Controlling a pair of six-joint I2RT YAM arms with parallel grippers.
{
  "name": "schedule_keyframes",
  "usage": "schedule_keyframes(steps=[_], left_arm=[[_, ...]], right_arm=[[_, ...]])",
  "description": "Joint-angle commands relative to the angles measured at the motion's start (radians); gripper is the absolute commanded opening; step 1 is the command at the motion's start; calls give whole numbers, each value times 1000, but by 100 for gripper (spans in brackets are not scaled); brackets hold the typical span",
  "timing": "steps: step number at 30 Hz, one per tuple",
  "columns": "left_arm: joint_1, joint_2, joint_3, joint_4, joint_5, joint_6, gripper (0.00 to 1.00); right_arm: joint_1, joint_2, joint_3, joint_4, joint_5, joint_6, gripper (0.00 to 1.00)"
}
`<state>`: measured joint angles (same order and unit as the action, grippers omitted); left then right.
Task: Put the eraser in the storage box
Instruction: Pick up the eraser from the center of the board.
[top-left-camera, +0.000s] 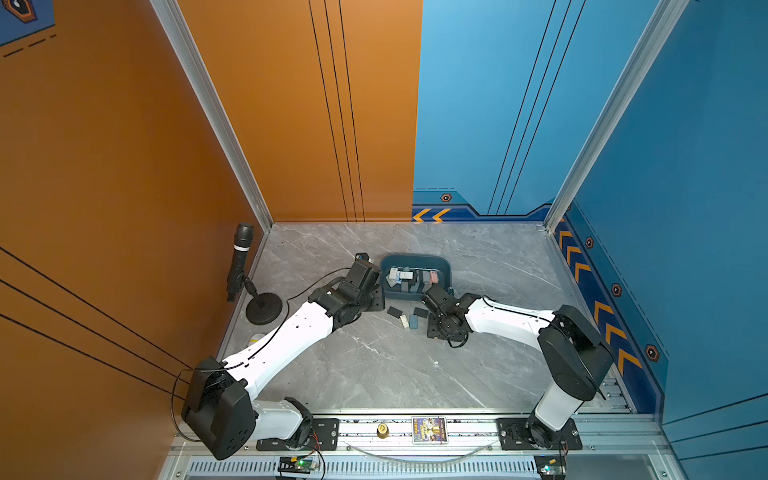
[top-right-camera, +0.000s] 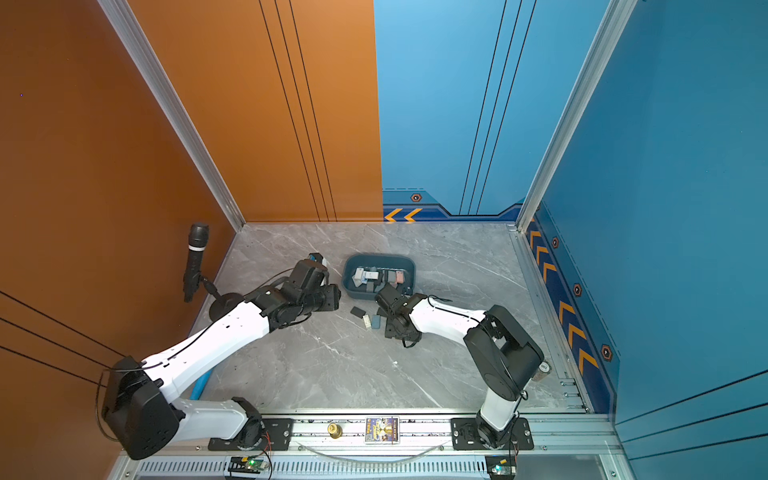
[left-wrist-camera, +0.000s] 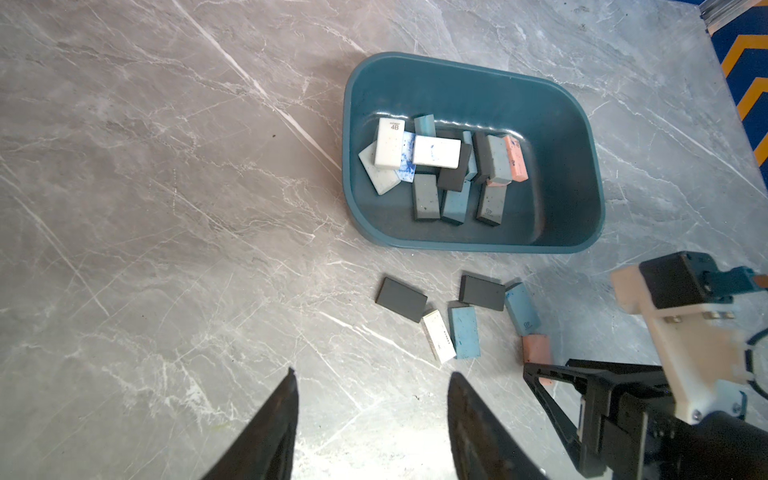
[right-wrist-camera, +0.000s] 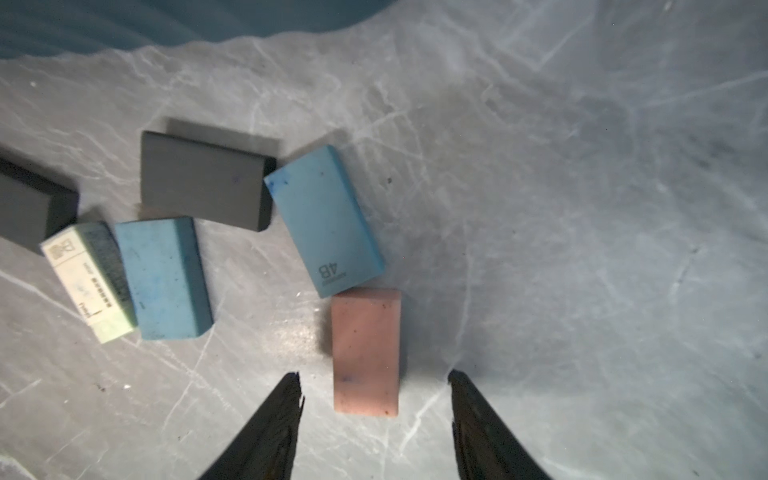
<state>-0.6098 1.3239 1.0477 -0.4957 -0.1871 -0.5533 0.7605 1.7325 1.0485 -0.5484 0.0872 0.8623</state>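
Note:
The storage box (left-wrist-camera: 582, 174) is a teal tub at the table's middle back, seen in both top views (top-left-camera: 415, 258) (top-right-camera: 380, 257), with several erasers lying in it. In front of it, several loose erasers lie on the table. They are a pink eraser (right-wrist-camera: 365, 353) (left-wrist-camera: 536, 348), a blue "4B" eraser (right-wrist-camera: 324, 220), two dark grey ones (right-wrist-camera: 203, 183) (left-wrist-camera: 401, 299), a plain blue one (right-wrist-camera: 164, 278) and a white sleeved one (right-wrist-camera: 89, 282). My right gripper (right-wrist-camera: 376, 378) is open, with its fingertips on either side of the pink eraser's near end and not touching it. My left gripper (left-wrist-camera: 372, 374) is open and empty over bare table, left of the loose erasers.
A black microphone (top-left-camera: 241, 266) on a round stand (top-left-camera: 264, 308) stands at the table's left edge. Orange and blue walls close in the left, back and right. A metal rail with a small picture card (top-left-camera: 429, 430) runs along the front.

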Motion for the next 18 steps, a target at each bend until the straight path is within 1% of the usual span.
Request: schedule_keyframes(steps=[1,6,10,12,18], left_arm=[[-5,-35,-39,3,-32,-21,58],[-3,-53,-61,3,-43,-28,58],[-2,-66,-73,2,-47,-33,58],[-1,-71,-78,3,-49,-33,58],[4,-88,-90,-6,-51,-33,58]], right_arm=[[4,24,33,-13,42,4,58],[4,49,40,-16,49,10,57],[7,56,42,-24,54,12,52],[9,56,43,-28,61,12,49],[14,58,41,-40,72,12,32]])
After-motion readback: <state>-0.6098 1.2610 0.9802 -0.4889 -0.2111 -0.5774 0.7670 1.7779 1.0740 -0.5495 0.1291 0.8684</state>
